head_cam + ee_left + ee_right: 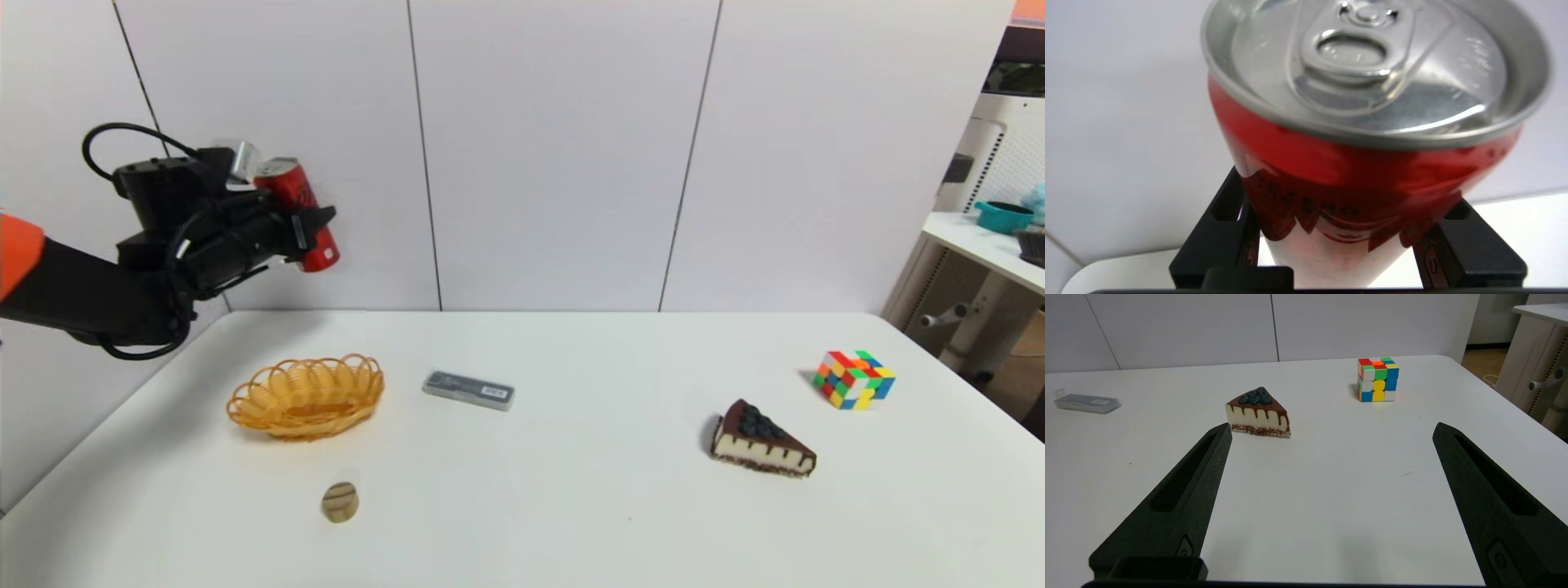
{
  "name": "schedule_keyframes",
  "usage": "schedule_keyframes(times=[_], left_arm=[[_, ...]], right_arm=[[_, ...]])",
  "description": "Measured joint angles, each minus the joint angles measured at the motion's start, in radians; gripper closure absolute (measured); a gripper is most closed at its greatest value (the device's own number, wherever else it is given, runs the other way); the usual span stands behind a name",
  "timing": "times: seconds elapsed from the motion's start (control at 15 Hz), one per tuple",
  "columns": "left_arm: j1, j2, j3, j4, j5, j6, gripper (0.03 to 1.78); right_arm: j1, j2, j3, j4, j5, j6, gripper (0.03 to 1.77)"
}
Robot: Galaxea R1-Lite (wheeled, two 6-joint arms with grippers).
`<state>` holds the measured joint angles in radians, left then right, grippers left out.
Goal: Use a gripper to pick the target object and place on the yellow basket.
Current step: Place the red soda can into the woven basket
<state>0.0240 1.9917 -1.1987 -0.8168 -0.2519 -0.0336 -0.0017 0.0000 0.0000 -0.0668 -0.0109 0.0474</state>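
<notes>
The left gripper [306, 233] hung high above the table's [571, 506] far left corner, its fingers [1220, 241] clamped on the red can [298, 212] (silver top tilted up and back toward the wrist); the yellow basket [306, 396] sat below on the table, well apart from the can; the right gripper [1331, 433] stood spread wide above the table near the cake slice [1258, 413], holding nothing.

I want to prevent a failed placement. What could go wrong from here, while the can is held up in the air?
1. The left gripper holds the can tilted and low on its body, so it may slip or swing.
2. The basket is shallow; a tall can released there may tip over the rim.
3. The wooden piece and grey case lie close by, so a fallen can might hit them.
</notes>
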Motion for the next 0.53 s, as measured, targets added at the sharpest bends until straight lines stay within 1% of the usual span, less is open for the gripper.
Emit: schedule_keyframes(times=[0.2,0.33,0.47,0.53], left_arm=[[0.003,-0.157,0.131,0.077,-0.171,-0.001,0.82],[0.007,-0.228,0.222,0.078,-0.307,0.001,0.82],[0.02,-0.267,0.298,0.06,-0.46,0.008,0.82],[0.024,-0.277,0.334,0.048,-0.51,0.026,0.82]], right_arm=[[0.0,0.0,0.0,0.0,0.0,0.0,0.1],[0.0,0.0,0.0,0.0,0.0,0.0,0.1],[0.0,0.0,0.0,0.0,0.0,0.0,0.1],[0.0,0.0,0.0,0.0,0.0,0.0,0.1]])
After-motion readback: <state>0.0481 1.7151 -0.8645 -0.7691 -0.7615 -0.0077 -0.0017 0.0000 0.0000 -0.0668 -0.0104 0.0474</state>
